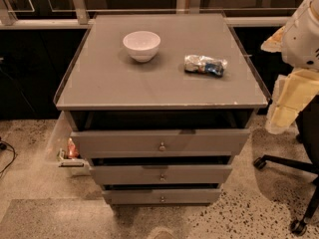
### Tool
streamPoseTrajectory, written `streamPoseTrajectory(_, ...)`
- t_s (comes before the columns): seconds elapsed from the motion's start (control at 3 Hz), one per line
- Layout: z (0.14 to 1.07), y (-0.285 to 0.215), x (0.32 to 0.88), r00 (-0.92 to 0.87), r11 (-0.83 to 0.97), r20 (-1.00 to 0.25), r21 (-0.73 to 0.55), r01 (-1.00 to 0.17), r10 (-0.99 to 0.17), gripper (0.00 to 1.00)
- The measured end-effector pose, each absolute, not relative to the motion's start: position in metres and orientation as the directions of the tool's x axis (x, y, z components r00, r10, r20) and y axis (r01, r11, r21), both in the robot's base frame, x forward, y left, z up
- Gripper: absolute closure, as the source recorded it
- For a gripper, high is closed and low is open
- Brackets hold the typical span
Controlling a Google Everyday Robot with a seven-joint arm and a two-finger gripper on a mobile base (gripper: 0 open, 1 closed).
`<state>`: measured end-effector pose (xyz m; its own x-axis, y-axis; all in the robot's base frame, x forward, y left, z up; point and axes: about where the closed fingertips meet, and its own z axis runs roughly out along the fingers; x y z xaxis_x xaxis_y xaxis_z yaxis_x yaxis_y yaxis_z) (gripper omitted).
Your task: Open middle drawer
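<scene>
The grey cabinet (159,91) has three drawers in its front. The middle drawer (160,175) is the second one, with a flat grey front and a small round metal knob (162,177). A dark gap shows above its front edge; its interior is hidden. The wider top drawer (159,143) stands out a little past the cabinet top. The narrow bottom drawer (162,197) sits below. My gripper (285,106) hangs at the right edge of the view with the white arm (301,31), well to the right of the cabinet, higher than the top drawer and touching nothing.
A white bowl (141,45) and a crinkled snack bag (205,64) lie on the cabinet top. A clear plastic bin (65,151) stands by the cabinet's left side. An office chair base with castors (286,166) is on the floor at the right.
</scene>
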<state>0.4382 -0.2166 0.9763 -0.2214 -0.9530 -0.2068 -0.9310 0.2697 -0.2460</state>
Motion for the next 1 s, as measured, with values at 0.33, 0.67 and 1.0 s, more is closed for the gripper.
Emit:
streamPoseTrajectory(0.33, 0.976, -0.217, 0.438, -0.221, 0.270, -0.207, -0.246, -0.931, -0.953, 0.00)
streamPoseTrajectory(0.67, 0.949, -0.217, 0.426, -0.229, 0.273, -0.211, -0.211, -0.939, -0.950, 0.00)
streamPoseTrajectory(1.0, 0.901, -0.215, 0.398, -0.208, 0.250, -0.222, -0.177, -0.952, -0.952, 0.00)
